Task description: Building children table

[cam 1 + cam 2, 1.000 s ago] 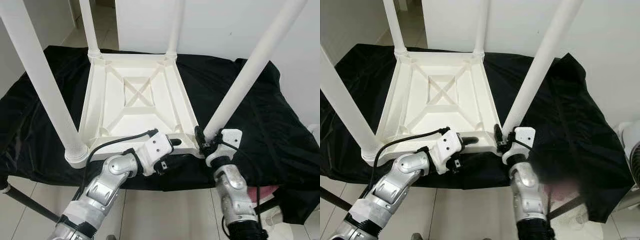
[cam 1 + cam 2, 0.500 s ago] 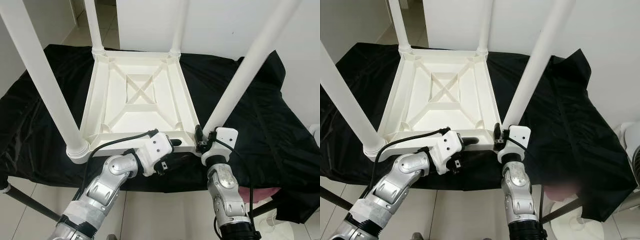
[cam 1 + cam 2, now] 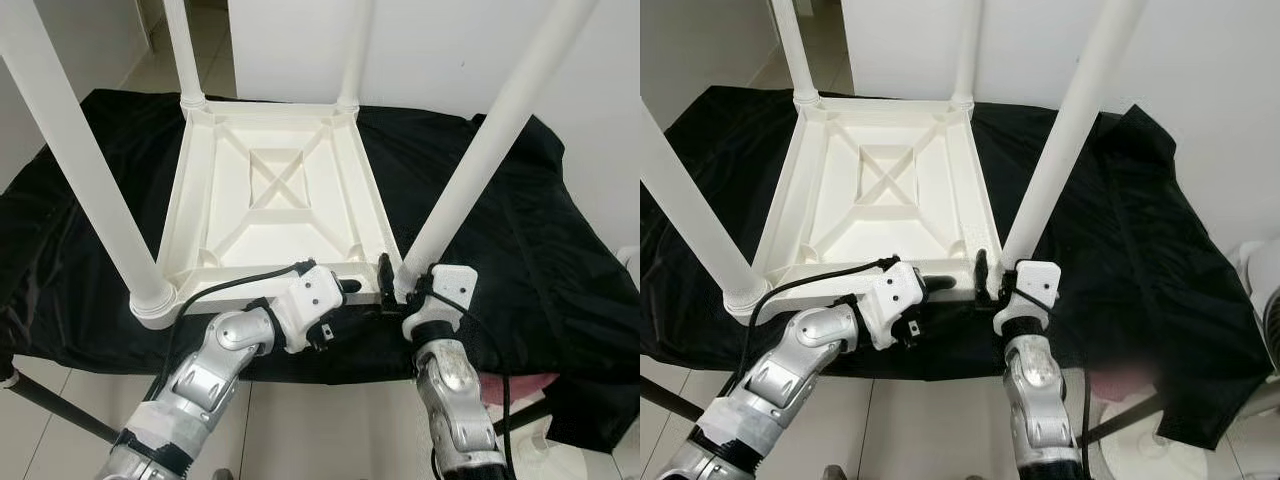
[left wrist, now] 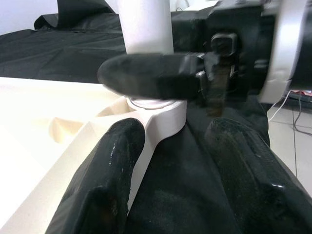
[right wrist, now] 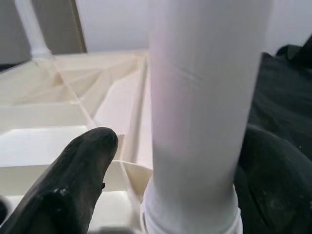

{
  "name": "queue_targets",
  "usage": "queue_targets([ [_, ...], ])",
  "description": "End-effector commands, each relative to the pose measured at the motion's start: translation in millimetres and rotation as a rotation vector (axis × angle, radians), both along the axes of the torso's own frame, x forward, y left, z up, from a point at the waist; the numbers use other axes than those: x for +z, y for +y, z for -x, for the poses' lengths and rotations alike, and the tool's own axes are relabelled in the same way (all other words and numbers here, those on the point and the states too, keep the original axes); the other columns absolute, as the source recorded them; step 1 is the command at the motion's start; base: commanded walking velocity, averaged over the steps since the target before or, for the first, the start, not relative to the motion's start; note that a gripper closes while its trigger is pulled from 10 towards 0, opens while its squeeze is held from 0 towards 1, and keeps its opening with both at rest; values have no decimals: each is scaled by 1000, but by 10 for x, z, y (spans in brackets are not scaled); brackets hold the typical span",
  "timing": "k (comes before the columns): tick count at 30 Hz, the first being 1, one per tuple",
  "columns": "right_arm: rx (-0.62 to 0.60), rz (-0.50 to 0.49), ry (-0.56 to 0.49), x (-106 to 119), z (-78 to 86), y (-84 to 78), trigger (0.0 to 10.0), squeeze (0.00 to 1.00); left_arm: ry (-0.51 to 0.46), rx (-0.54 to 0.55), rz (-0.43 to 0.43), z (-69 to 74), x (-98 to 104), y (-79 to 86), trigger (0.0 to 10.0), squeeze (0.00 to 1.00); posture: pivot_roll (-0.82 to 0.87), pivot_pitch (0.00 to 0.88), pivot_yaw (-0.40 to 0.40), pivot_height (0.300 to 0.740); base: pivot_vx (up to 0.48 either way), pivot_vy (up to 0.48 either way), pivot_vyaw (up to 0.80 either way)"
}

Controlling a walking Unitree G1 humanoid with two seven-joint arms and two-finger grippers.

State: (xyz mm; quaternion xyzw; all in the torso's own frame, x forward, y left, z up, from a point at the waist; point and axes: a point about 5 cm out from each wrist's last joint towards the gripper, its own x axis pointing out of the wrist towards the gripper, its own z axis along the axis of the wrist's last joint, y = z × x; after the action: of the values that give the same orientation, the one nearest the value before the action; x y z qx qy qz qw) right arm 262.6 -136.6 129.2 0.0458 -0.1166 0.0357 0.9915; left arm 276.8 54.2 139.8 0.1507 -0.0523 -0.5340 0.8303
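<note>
You had the worktop point(image 3: 520, 250) in front of you, draped in a black cloth point(image 3: 90, 230), and the white children's table point(image 3: 275, 200) lay on it upside down, ribbed underside up, four legs pointing upward. The near right leg point(image 3: 470, 175) rose tilted from the table's near right corner. Your right hand point(image 3: 397, 283) sat at the base of that leg, its two black fingers spread either side of the tube; one finger point(image 5: 73, 185) showed against the table's frame, and whether the fingers actually pressed the leg you could not tell. Your left hand point(image 3: 340, 305) hung at the table's near edge, fingers apart, one finger point(image 4: 109, 175) just beside the corner socket point(image 4: 158, 114), the frame's edge showing between them.
</note>
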Motion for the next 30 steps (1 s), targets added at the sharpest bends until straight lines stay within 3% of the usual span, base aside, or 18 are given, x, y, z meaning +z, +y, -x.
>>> queue_targets([
  [1,22,-11,-32,37,54,-22,10000,0,27,-8,-31,4,-83,53,10000,0,-32,67,-44,740,0,0,0],
  [12,11,14,-8,-35,193,-154,10000,0,21,90,-87,-126,-92,383,10000,0,-46,88,-31,740,0,0,0],
  [17,19,8,-14,8,123,-146,10000,0,31,120,-124,-151,-132,538,10000,0,-52,97,-28,740,0,0,0],
  [22,25,6,-19,30,99,-140,10000,0,30,125,-133,-160,-136,572,10000,0,-52,97,-28,740,0,0,0],
  [23,40,36,-28,85,-13,-111,10000,0,27,147,-164,-207,-131,702,10000,0,-50,98,-29,740,0,0,0],
  [30,78,112,-8,116,-159,-35,10000,0,20,208,-204,-293,-129,911,10000,0,-50,96,-32,740,0,0,0],
])
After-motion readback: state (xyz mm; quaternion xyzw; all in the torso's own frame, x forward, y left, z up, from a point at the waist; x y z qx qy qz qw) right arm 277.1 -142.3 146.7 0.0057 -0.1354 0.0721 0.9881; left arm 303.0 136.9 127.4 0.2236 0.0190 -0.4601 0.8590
